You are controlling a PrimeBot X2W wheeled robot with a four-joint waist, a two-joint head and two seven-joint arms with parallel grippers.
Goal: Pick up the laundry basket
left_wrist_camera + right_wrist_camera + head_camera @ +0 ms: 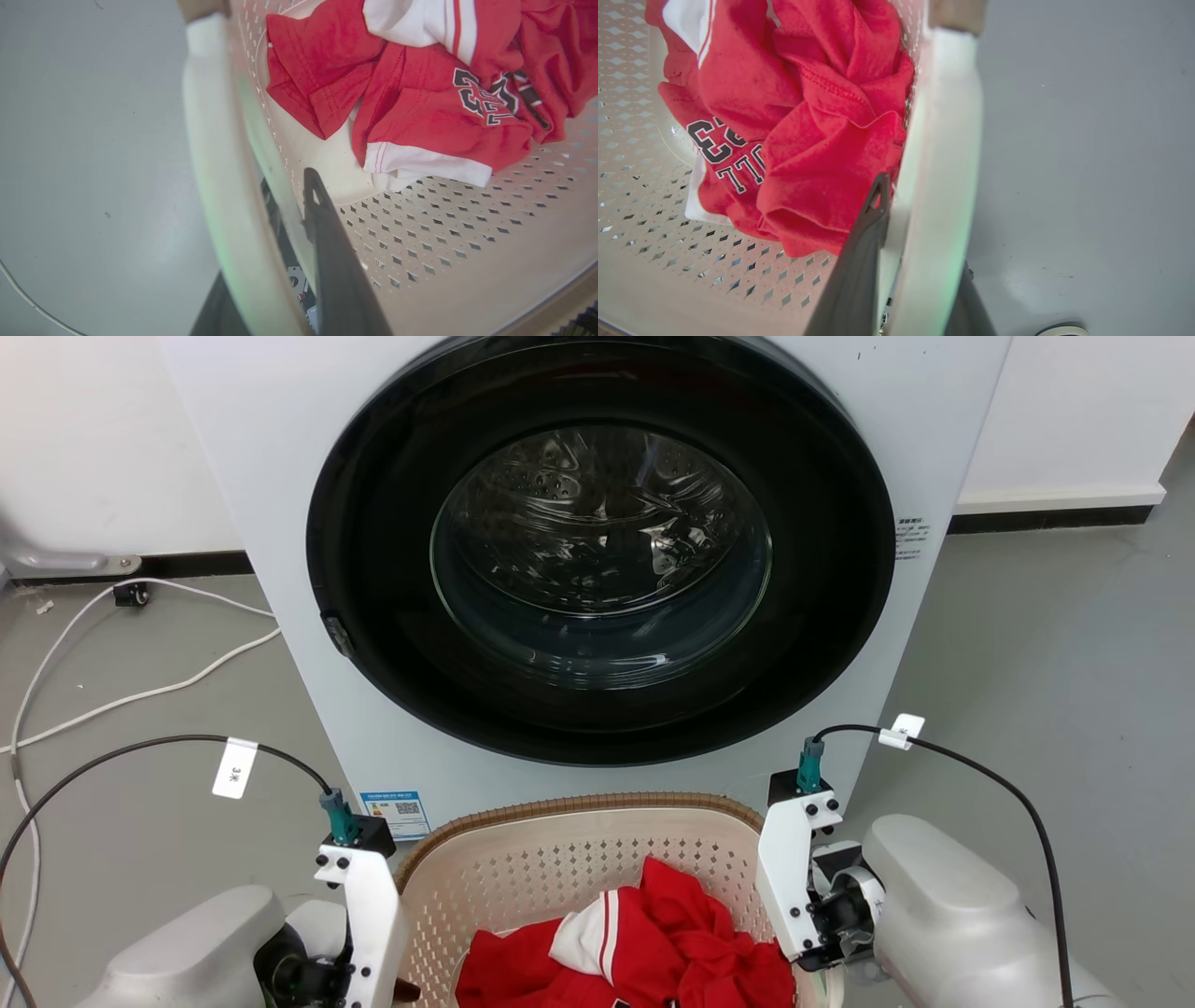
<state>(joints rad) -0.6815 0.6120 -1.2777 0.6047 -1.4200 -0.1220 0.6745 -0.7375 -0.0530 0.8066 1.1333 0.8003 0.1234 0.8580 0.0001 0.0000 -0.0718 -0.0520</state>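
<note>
The laundry basket [579,805], cream perforated plastic with a brown woven-look rim, stands on the floor just in front of the washer. A red and white jersey [653,943] lies crumpled inside. My left gripper [266,224] straddles the basket's white left handle [210,140], one dark finger [327,242] inside the wall and the other outside beneath the handle. My right gripper [924,224] holds the white right handle [943,140] the same way, with its inner finger [864,252] against the jersey. Both sets of jaws look closed on the handles.
A white front-loading washer [280,476] with a shut dark round door [597,551] rises directly behind the basket. White cables [140,691] trail over the grey floor at the left. Bare grey floor [1055,663] lies to the right, with a white wall behind.
</note>
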